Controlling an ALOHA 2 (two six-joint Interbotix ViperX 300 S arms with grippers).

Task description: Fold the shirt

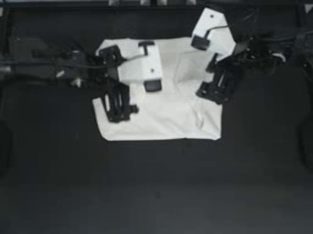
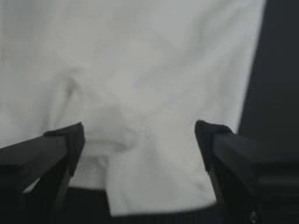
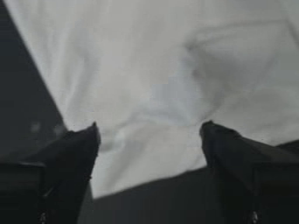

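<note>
The top view shows the shirt [image 1: 165, 114] lying on the dark table [image 1: 153, 192], a little above the middle of the picture, as a compact white shape with a straight lower edge and some soft creases near its right side. The left gripper [image 1: 120, 106] comes in from the left and is over the left part of the cloth, near its left edge. The right gripper [image 1: 215, 89] comes in from the right and is over the upper right part of the cloth, close to its right edge. In the left wrist view, the left gripper [image 2: 139, 144] has its two dark jaws spread wide, and the shirt [image 2: 134, 74] lies under and between them; nothing is pinched, and one edge of the cloth runs beside the bare table [image 2: 280, 65]. In the right wrist view, the right gripper [image 3: 149, 140] is also released, with its jaws far apart over the wrinkled shirt [image 3: 158, 65], near a corner where the cloth ends and the table [image 3: 23, 96] begins.
</note>
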